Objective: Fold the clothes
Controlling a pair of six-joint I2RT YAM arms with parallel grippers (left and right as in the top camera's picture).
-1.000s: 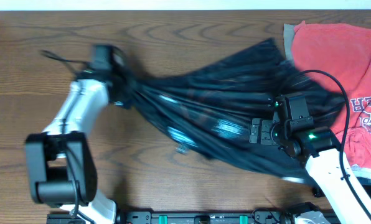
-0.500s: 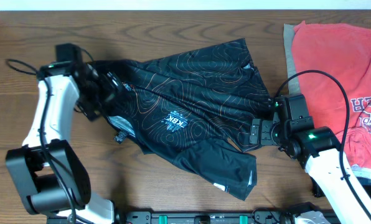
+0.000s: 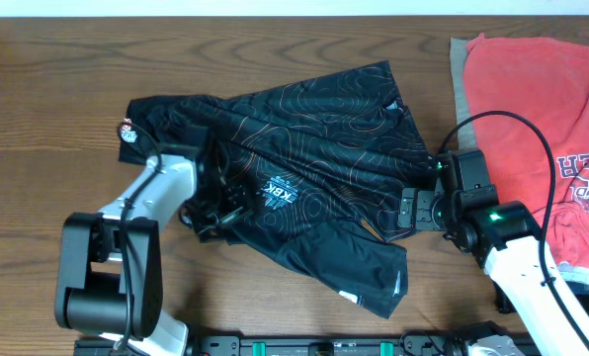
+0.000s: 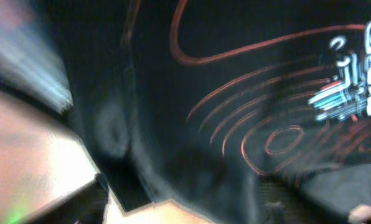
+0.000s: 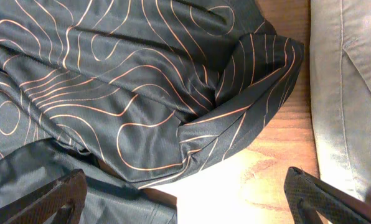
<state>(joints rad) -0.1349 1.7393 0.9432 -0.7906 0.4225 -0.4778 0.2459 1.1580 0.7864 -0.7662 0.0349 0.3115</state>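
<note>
The black jersey with orange contour lines lies spread but rumpled across the middle of the table, one flap folded over at its front right. My left gripper hovers low over its left part, near the white and blue logo. In the blurred left wrist view the jersey fills the frame, and the left gripper shows its fingers apart with nothing clamped. My right gripper stands open at the jersey's right edge. In its own view the right gripper spans bare wood beside a bunched corner of the jersey.
A coral-red printed T-shirt lies at the right on a beige garment, whose edge is close to my right gripper; the beige garment shows in the right wrist view. Bare wooden table shows left of the jersey.
The jersey, dragged taut and blurred a second ago, now lies spread and still. My left gripper let go of its upper left corner and swung down and right over it. The right arm stayed put.
</note>
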